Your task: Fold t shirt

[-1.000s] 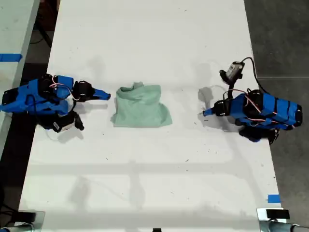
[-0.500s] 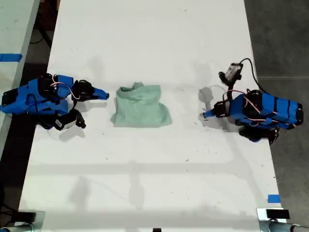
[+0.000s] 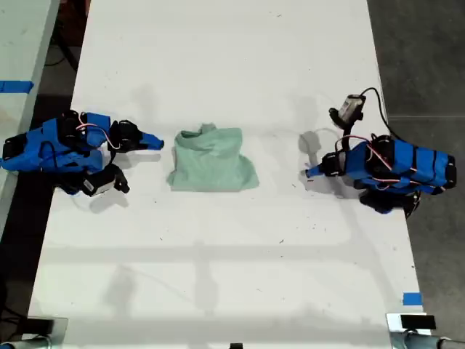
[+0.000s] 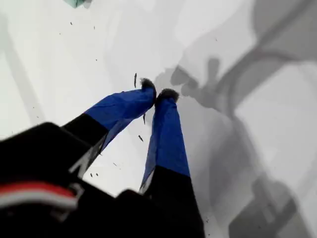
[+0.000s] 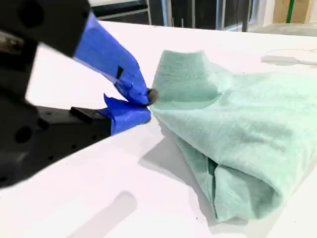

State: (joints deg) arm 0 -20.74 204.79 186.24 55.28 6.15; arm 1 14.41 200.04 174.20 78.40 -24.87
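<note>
The pale mint-green t shirt (image 3: 213, 160) lies folded into a compact, wrinkled bundle near the middle of the white table (image 3: 232, 276). My second gripper (image 3: 160, 144) rests low at the exterior view's left. In the second wrist view this second gripper (image 5: 147, 104) is shut and holds nothing, its tips just beside the t shirt (image 5: 233, 129) edge. My first gripper (image 3: 308, 172) sits at the exterior view's right, well apart from the shirt. In its own view the first gripper (image 4: 157, 92) is shut over bare table, and only a sliver of the t shirt (image 4: 75, 2) shows far off.
A blue tape mark (image 3: 411, 299) sits near the table's front corner at the exterior view's right. A second pale surface with blue tape (image 3: 14, 86) borders the exterior view's left. Dark floor (image 3: 421, 58) lies beyond the table edge at the exterior view's right.
The second arm has drawn back a touch from the shirt and its wrist camera has shifted slightly. The shirt and the first arm have not moved.
</note>
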